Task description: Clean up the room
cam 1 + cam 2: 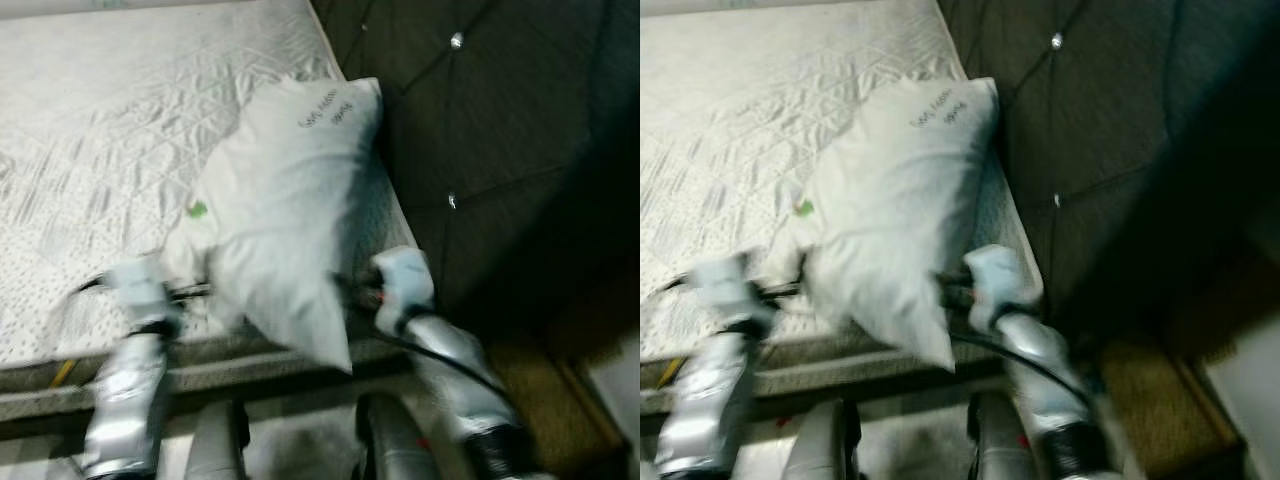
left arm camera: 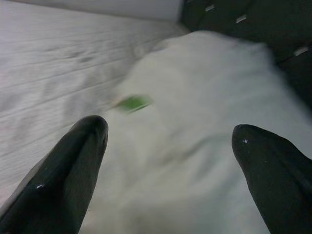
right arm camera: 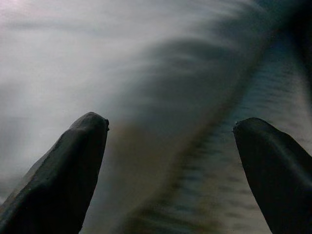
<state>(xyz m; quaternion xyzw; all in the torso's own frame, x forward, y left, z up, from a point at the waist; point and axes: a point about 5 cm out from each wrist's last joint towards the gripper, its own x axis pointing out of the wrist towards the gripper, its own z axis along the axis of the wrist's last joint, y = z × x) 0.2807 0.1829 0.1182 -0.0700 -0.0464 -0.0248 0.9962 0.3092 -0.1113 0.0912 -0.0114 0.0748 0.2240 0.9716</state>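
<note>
Pillow (image 1: pixel 285 215) on mattress (image 1: pixel 90 150), headboard (image 1: pixel 500 120) beside

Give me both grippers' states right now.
Left gripper: open, fingers spread at the pillow, holding nothing.
Right gripper: open, at the pillow's other side, holding nothing.

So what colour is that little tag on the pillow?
Green, on the white pillow; the tag shows best in the left wrist view.

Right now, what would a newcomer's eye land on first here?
The white pillow lying on the quilted mattress, at the corner beside the dark tufted headboard. Next, the left pincer and the right pincer, both open, flanking the pillow's near end.
</note>
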